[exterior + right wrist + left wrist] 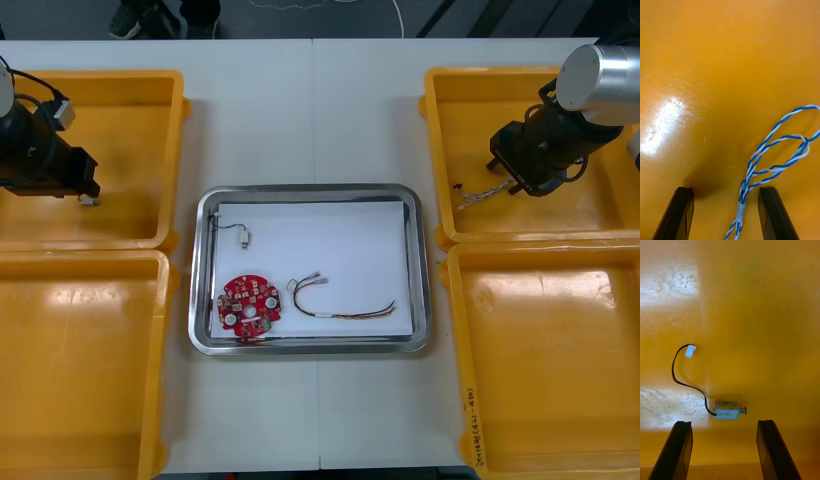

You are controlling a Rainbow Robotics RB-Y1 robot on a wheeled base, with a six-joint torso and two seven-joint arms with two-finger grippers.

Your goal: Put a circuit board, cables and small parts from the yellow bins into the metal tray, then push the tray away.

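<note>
Tray: we saw the metal tray (310, 190) in the middle of the desk (300, 110), between the yellow bins, white inside.
Already loaded: a round red circuit board (247, 305) lay at the tray's near left corner. A red and yellow cable (345, 308) lay just beside it toward the right. A first small part (243, 237) with a short lead sat toward the far left corner, apart from the other two.
Left jaws: the left arm (40, 155) held them low inside the far left bin (130, 90). They stood wide apart and gripped nothing. A second small part (728, 409), with a black lead and a white plug, lay on the bin floor just ahead of the gap.
Right jaws: the right arm (550, 140) held them low inside the far right bin (470, 110), also spread apart. The blue and white cable (778, 150) ran up between them, closer to one side, and was not clamped.
Done: we judged the board, one cable and one part delivered.
Left to do: we judged both pickups not yet made. After them would come the carry to the tray and then the push away.
</note>
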